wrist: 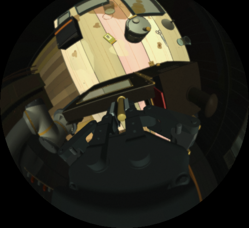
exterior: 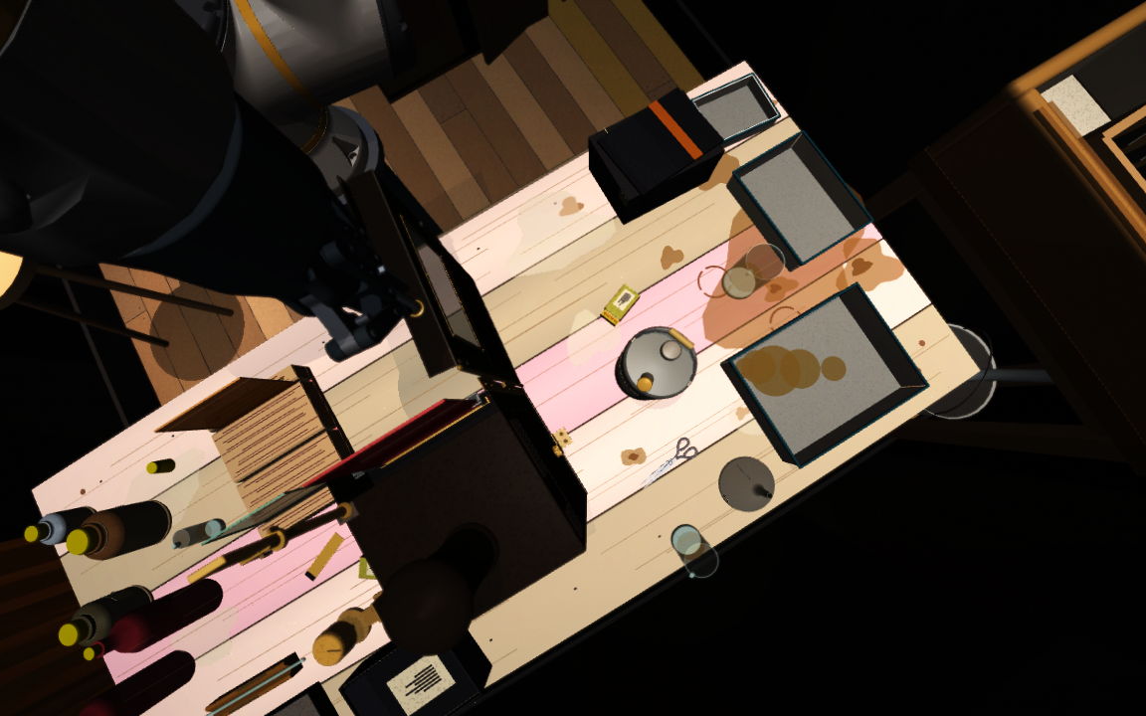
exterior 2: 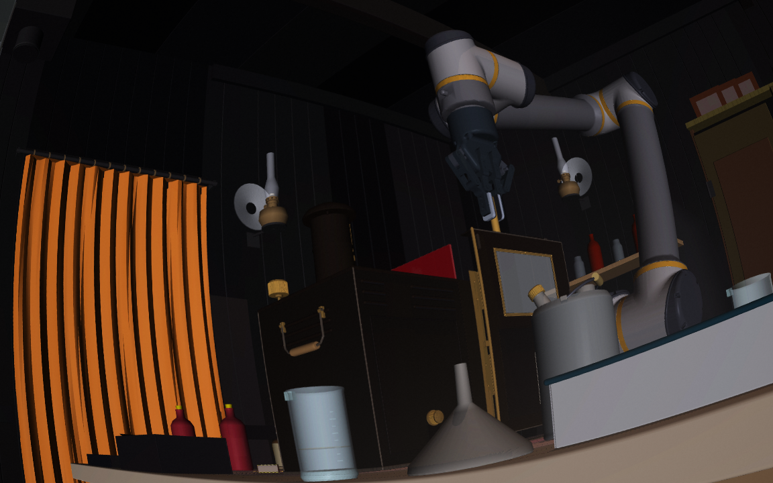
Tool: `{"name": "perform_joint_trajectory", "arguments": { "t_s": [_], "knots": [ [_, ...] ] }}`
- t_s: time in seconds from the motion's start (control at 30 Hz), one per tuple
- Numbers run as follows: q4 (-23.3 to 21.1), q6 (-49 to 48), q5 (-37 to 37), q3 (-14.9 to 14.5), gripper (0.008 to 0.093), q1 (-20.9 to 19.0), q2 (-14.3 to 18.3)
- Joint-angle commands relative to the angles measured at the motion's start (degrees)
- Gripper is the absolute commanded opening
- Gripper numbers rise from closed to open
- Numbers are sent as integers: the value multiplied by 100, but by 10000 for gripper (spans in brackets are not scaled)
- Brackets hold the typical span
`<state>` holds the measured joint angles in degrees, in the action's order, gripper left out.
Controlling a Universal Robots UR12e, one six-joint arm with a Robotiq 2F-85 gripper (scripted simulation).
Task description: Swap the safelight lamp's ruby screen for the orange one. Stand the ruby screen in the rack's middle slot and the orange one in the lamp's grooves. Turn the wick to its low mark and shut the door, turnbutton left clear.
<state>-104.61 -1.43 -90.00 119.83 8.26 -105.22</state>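
Note:
The lamp's door [exterior: 435, 285] [exterior 2: 518, 282] stands swung wide open from the black safelight lamp [exterior: 471, 499] [exterior 2: 365, 354], hinged at the lamp's corner. I grip the brass peg [wrist: 121, 109] [exterior 2: 495, 223] on the door's top edge in my closed gripper [wrist: 119, 112] [exterior 2: 493, 207] [exterior: 382, 316]. The ruby screen [exterior: 399, 436] [exterior 2: 428, 263] sits in the lamp's front grooves, its top edge rising above the lamp body. The wooden slotted rack [exterior: 270, 436] stands on the table just left of the lamp. I cannot pick out the orange screen with certainty.
Three grey trays [exterior: 827, 374] [exterior: 796, 200] lie at the table's right end, a black box [exterior: 653, 151] behind them. A round can [exterior: 658, 361], funnel [exterior 2: 467, 432], beaker [exterior 2: 320, 432] and scissors [exterior: 675, 456] stand right of the lamp; bottles [exterior: 114, 525] crowd the left end.

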Motion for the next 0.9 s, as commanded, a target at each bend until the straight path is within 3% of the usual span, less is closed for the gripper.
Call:
{"name": "perform_joint_trajectory", "arguments": {
  "t_s": [0.0,0.5,0.87],
  "knots": [
    [-1,0,0,-7,185,0,-2],
    [-1,0,0,-7,480,0,-2],
    [78,0,0,-67,480,0,-21]
  ]
}}
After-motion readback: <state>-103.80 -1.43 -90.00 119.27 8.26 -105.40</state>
